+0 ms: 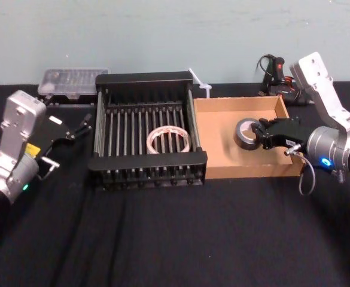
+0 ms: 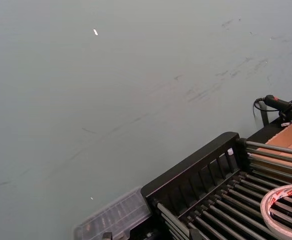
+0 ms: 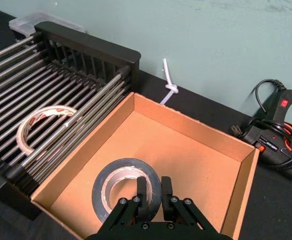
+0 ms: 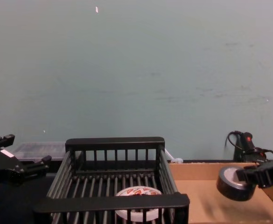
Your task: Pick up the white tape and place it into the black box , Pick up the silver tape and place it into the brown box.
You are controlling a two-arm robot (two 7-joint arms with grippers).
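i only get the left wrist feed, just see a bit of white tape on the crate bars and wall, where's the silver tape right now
Observer: The silver tape is pinched by the right gripper, one finger through its centre hole and one outside its rim, over the brown box.
Operator: is it down on the floor of the box
Observer: In the chest view the roll hangs clear above the cardboard floor, tilted.
Operator: and my left arm
Observer: The left gripper sits open just left of the black box, holding nothing.
Operator: white tape fully inside
Observer: Yes, the white tape lies flat on the crate's barred floor near its front right.
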